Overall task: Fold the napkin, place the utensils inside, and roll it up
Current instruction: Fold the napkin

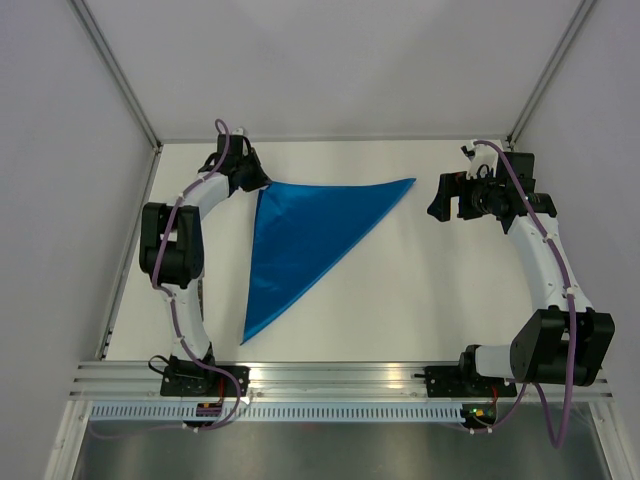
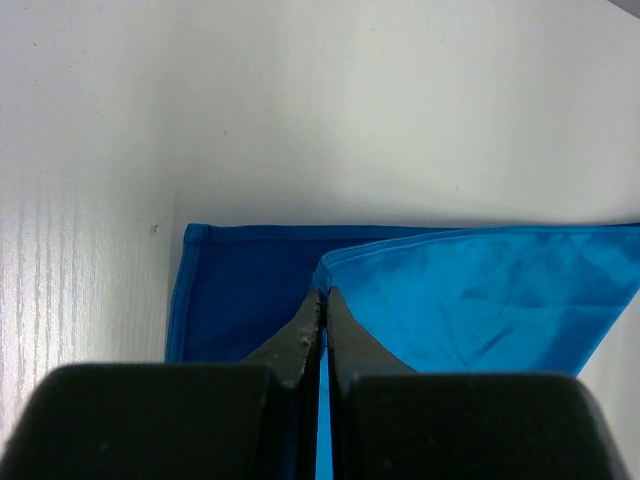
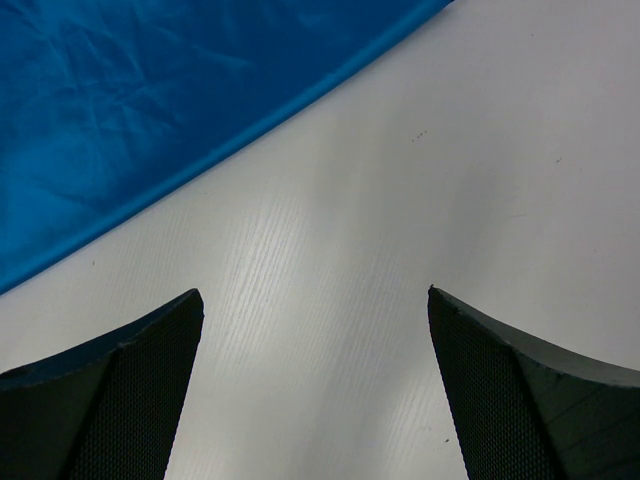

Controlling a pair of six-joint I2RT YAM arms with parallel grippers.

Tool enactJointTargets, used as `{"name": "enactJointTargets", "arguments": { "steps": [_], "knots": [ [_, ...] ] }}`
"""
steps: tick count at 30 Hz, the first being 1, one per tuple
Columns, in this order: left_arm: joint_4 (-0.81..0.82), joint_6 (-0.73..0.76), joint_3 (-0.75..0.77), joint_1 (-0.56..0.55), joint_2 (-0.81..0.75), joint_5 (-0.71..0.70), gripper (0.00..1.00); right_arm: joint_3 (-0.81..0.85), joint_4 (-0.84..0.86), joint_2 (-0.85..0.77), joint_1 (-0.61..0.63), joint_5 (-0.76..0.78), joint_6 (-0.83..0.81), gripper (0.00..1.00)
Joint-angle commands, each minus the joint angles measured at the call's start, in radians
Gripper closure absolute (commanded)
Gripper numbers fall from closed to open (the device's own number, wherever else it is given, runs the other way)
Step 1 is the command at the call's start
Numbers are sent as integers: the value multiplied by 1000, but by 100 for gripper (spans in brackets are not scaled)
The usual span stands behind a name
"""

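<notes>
The napkin (image 1: 300, 235) lies flat on the white worktop (image 1: 420, 290), folded into a triangle. One short side runs along the far edge. The other runs down the left towards the near edge. The long side slants from the right tip down to the near tip.

The left tool (image 1: 252, 180) sits at the far left corner of the triangle, reaching over from the left side. In the left wrist view its two dark fingers (image 2: 300, 340) are pressed together, with a thin strip of blue cloth showing between them, so it is closed on the napkin. The upper layer ends in a brighter corner right at the fingertips. The darker lower layer reaches further out to the left, showing a hemmed corner, so the two layers are not lined up there.

The right tool (image 1: 450, 195) is over bare worktop just to the right of the napkin's right tip, apart from the cloth. In the right wrist view its fingers (image 3: 130, 380) stand wide apart and hold nothing, with only white worktop between them. The napkin's slanted edge crosses the upper left of that view.
</notes>
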Motion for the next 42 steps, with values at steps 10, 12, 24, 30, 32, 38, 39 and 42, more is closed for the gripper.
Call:
{"name": "enactJointTargets", "arguments": {
  "steps": [10, 12, 24, 30, 32, 38, 39, 42],
  "knots": [
    [-19, 13, 52, 14, 37, 17, 98, 0, -12, 2, 0, -5, -12, 2],
    [-19, 13, 55, 14, 46, 17, 98, 0, -12, 2, 0, -5, -13, 2],
    [-19, 19, 72, 18, 71, -6, 60, 0, -17, -2, 0, -8, -18, 2],
    [-16, 37, 50, 28, -23, -145, 31, 1, -17, -18, 0, -16, -19, 2],
    [-13, 24, 0, 28, -97, -182, 31, 3, -17, -21, 0, -27, -18, 2],
    [-79, -87, -238, 28, -329, -437, 29, -13, -15, -19, 2, -102, -7, 2],
    [-85, -87, -272, 28, -354, -476, 29, -13, -17, -10, 5, -107, -5, 2],
    [-179, -99, -370, 33, -421, -553, 28, -14, -28, 8, 17, -139, -10, 2]
  ]
}}
